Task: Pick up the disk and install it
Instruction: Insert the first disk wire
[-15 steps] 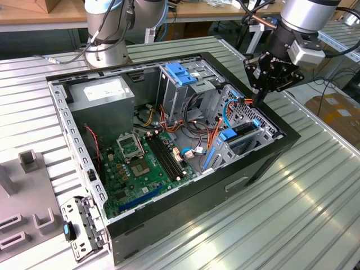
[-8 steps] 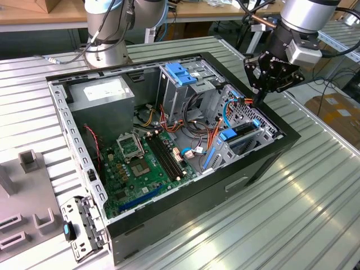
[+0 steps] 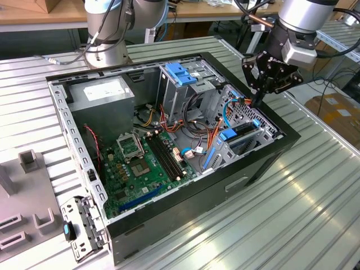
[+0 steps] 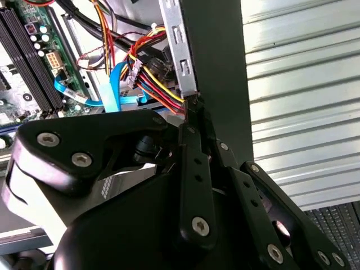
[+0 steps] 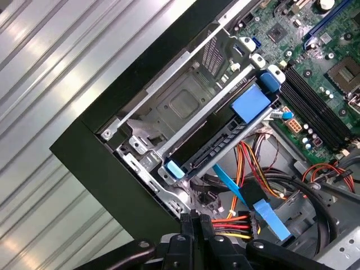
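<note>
The disk (image 3: 243,133) lies in the low drive bay at the corner of the open computer case (image 3: 169,214) on the exterior view's right. Its blue carrier tabs show at both ends. In the first wrist view the disk (image 5: 216,147) rests edge-on between the bay's metal rails, with a blue tab at each end. My gripper (image 3: 257,101) hangs just above the case wall beside that bay, fingers closed on something thin. In the second wrist view the gripper (image 4: 193,104) tapers to a point next to a bundle of red, yellow and black cables.
A tall metal drive cage with a blue latch (image 3: 180,73) stands in the middle of the case. The power supply (image 3: 101,93) and motherboard (image 3: 140,163) lie toward the exterior view's left. Grey fixtures (image 3: 29,160) and a metal bracket (image 3: 81,225) sit on the ribbed table (image 3: 292,214).
</note>
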